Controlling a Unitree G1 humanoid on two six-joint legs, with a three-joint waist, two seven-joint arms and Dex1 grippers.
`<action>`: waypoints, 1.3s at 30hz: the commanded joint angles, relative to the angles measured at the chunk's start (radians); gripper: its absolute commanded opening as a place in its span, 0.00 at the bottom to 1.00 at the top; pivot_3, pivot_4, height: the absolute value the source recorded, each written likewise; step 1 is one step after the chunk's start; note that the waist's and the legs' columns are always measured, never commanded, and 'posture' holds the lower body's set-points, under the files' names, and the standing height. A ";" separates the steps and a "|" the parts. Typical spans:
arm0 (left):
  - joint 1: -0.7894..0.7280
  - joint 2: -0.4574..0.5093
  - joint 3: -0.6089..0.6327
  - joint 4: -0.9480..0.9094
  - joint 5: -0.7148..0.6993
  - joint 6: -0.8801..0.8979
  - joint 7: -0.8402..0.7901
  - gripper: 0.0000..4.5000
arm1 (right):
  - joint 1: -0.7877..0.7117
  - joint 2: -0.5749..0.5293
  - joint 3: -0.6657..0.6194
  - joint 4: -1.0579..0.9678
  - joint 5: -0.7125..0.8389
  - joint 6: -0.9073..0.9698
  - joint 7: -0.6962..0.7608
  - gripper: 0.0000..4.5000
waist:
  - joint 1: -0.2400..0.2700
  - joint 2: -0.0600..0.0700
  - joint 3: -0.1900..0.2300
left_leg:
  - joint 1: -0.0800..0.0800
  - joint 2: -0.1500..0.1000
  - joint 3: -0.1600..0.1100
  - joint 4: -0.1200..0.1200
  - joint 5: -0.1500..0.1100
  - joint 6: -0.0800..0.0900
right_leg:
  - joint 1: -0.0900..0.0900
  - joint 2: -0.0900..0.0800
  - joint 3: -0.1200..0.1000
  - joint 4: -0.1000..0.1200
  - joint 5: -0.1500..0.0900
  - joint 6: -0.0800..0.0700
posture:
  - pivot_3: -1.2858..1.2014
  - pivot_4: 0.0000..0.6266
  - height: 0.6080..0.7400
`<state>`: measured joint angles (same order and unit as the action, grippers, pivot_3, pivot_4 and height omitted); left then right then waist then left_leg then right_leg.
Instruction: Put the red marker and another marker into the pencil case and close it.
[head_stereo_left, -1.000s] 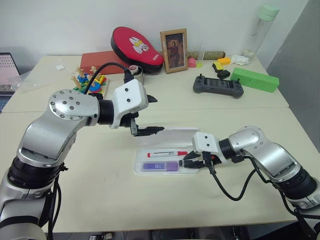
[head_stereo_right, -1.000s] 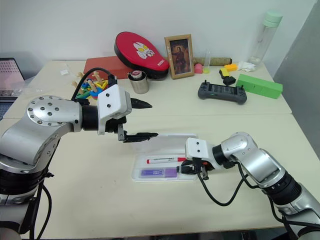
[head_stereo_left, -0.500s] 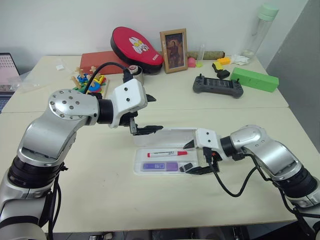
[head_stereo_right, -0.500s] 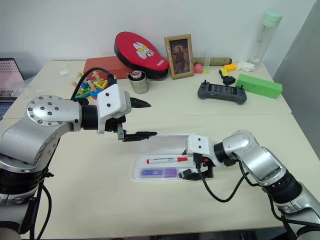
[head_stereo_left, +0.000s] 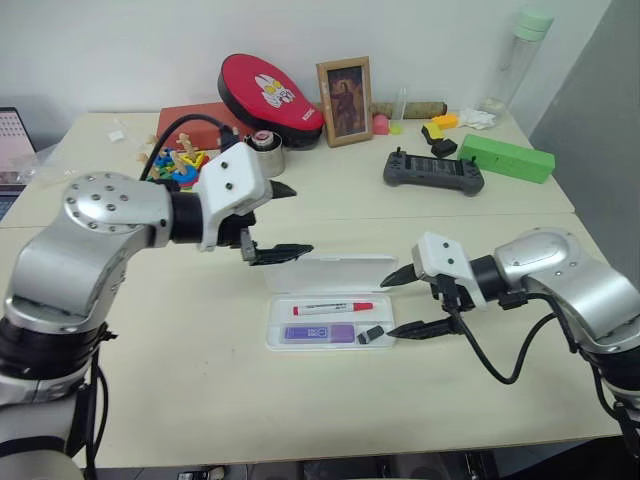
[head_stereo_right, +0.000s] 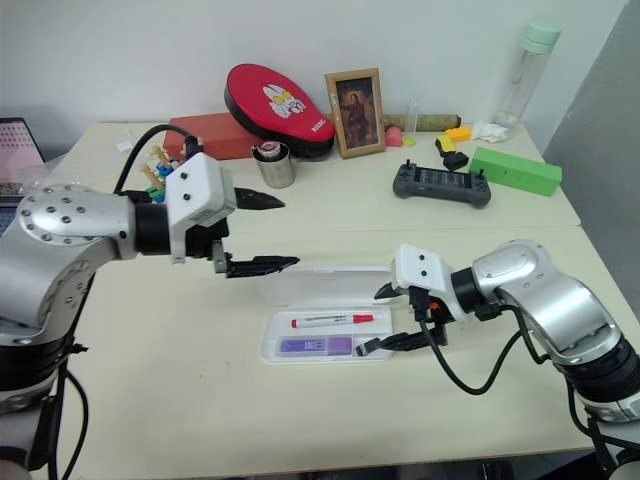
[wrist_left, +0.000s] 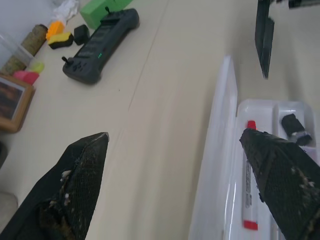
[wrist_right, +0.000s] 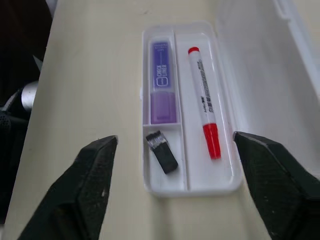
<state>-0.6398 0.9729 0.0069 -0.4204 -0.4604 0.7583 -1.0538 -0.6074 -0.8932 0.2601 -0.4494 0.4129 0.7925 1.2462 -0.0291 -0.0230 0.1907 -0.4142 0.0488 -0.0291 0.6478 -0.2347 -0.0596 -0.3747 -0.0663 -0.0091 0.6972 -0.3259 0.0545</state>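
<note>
The pencil case (head_stereo_left: 340, 272) lies open in the middle of the table, its lid folded back behind the shallow tray. In the tray the red marker (head_stereo_left: 333, 307) lies on the far side and the purple marker (head_stereo_left: 320, 333) on the near side. A small black piece (head_stereo_left: 371, 334) sits in the tray's right end compartment. My left gripper (head_stereo_left: 303, 218) hangs open above the lid's left end, touching nothing. At the case's right end my right gripper (head_stereo_left: 386, 307) stands open and empty. Its wrist view looks down on both markers (wrist_right: 203, 100) (wrist_right: 163, 95) between its fingers (wrist_right: 95, 170).
Along the far side of the table stand a black game controller (head_stereo_left: 432, 170), a green box (head_stereo_left: 506, 157), a photo frame (head_stereo_left: 344, 87), a red oval case (head_stereo_left: 268, 90), a metal cup (head_stereo_left: 264, 150) and colourful toys (head_stereo_left: 180, 160). A laptop (head_stereo_left: 12, 140) sits at the left edge.
My right gripper has opened, lifted out of the tray's right end and drawn back to the right; the small black piece now lies there uncovered. My left arm has shifted slightly left.
</note>
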 joint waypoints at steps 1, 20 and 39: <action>0.031 0.063 0.112 -0.050 -0.065 0.034 -0.023 1.00 | 0.016 -0.061 -0.070 -0.045 0.052 -0.014 0.049 0.64 | 0.001 0.000 0.000 | 0.000 0.000 0.000 0.000 0.000 0.000 | 0.000 0.000 0.000 0.000 0.000 0.000 | 0.52 0.24 1.00; 0.457 0.198 0.419 -0.150 -0.071 0.055 -0.010 1.00 | -0.220 0.116 0.068 0.442 -0.274 -0.233 -0.144 0.00 | 0.001 0.000 0.000 | 0.003 0.001 0.002 -0.001 0.000 0.000 | 0.000 0.000 0.001 0.001 0.000 -0.001 | 0.52 0.24 1.00; 0.542 0.209 0.446 -0.136 -0.043 -0.009 -0.002 1.00 | -0.298 0.290 0.172 0.483 -0.336 -0.340 -0.022 0.00 | 0.002 0.001 0.001 | -0.002 0.001 0.003 -0.002 0.000 0.000 | -0.005 0.001 0.002 0.001 0.001 -0.001 | 0.52 0.24 1.00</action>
<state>-0.0892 1.1725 0.4393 -0.5518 -0.5172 0.7769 -1.0622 -0.8922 -0.5970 0.4354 0.0690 0.0898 0.4723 1.2051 -0.0267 -0.0223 0.1913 -0.4161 0.0501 -0.0265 0.6460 -0.2347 -0.0596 -0.3796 -0.0652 -0.0072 0.6979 -0.3253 0.0532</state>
